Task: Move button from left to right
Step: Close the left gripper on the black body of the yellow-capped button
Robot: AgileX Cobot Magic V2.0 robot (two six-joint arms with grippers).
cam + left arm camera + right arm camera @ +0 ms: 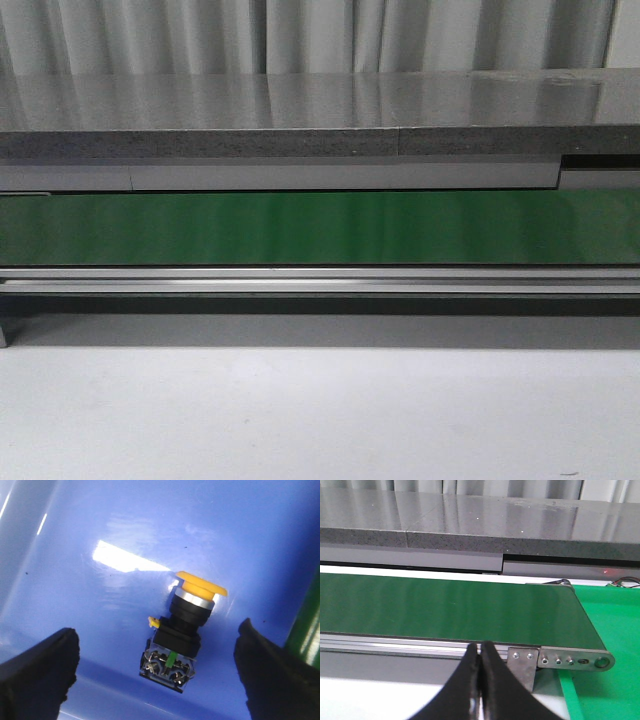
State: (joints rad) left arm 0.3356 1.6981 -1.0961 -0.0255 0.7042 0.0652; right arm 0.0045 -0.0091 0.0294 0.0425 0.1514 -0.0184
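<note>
In the left wrist view the button [182,630] lies on its side on a glossy blue surface [100,605], with a yellow mushroom head, a black body and a clear contact block showing metal and a green tab. My left gripper [157,667] hovers over it, open, one black finger on each side and neither touching it. In the right wrist view my right gripper [480,652] is shut with nothing between its fingers, near the end of the green conveyor belt [445,607]. The front view shows neither gripper nor the button.
The green conveyor belt [320,228] runs across the front view behind a metal rail [320,280], with a grey stone ledge [300,110] behind and a white tabletop [320,415] in front. A green mat [610,630] lies past the belt's end.
</note>
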